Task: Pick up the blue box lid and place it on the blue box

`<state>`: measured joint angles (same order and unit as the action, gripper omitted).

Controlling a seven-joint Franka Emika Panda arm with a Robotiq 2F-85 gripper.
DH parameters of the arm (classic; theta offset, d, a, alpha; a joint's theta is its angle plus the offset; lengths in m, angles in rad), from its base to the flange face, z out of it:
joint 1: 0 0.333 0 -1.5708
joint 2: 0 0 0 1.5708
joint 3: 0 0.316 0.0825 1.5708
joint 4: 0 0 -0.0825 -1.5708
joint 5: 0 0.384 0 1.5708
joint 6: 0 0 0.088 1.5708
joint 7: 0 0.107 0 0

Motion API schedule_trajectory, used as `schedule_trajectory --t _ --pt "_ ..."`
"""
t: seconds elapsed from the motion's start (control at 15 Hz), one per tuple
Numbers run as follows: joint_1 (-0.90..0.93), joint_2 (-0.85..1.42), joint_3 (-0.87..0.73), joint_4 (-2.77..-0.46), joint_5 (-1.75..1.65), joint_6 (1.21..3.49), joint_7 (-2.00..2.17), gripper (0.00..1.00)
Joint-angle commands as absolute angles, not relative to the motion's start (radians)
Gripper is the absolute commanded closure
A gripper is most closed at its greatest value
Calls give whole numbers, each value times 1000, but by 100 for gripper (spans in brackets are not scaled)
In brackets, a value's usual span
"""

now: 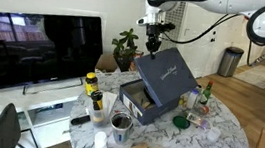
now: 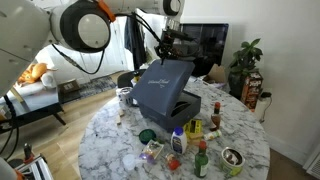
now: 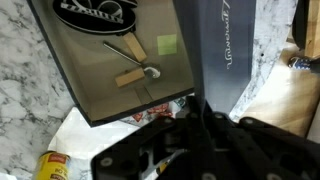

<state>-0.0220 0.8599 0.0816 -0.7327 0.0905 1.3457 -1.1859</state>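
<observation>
Exterior views. In an exterior view the pincer point(image 1: 153, 48) hangs from the white arm and is clamped on the upper edge of the blue box lid point(image 1: 169, 75). The lid hangs tilted, lettered top facing the camera, directly over the blue box point(image 1: 141, 107). The box stands open on the round marble worktop point(image 1: 217, 144), beside a metal cup point(image 1: 121, 123). A television point(image 1: 35, 48) and a potted plant point(image 1: 125, 48) stand behind. In the opposite exterior view the pincer point(image 2: 168, 56) again grips the lid point(image 2: 160, 88) by its top edge. The lid slopes down across the box point(image 2: 188, 108) and hides most of the opening; whether its lower edge touches the box rim cannot be told. A cluster of bottles point(image 2: 201, 160) occupies the near side of the worktop point(image 2: 110, 140). Wrist view. The dark pincer point(image 3: 203, 108) enters from the bottom, its jaws drawn together on the lid point(image 3: 228, 60), which runs up the right half of the frame as a navy panel with pale script lettering. To the left lies the open box point(image 3: 110, 60); its interior reads olive-brown and contains a few small objects. Marble worktop point(image 3: 25, 95) shows at the far left.
</observation>
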Motion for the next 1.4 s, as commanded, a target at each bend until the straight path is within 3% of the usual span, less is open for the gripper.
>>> schedule_trajectory --t 0.0,1.33 --pt "-25 896 92 -656 101 1320 -1205 99" --pt "-21 1014 110 -550 101 1466 -1235 99"
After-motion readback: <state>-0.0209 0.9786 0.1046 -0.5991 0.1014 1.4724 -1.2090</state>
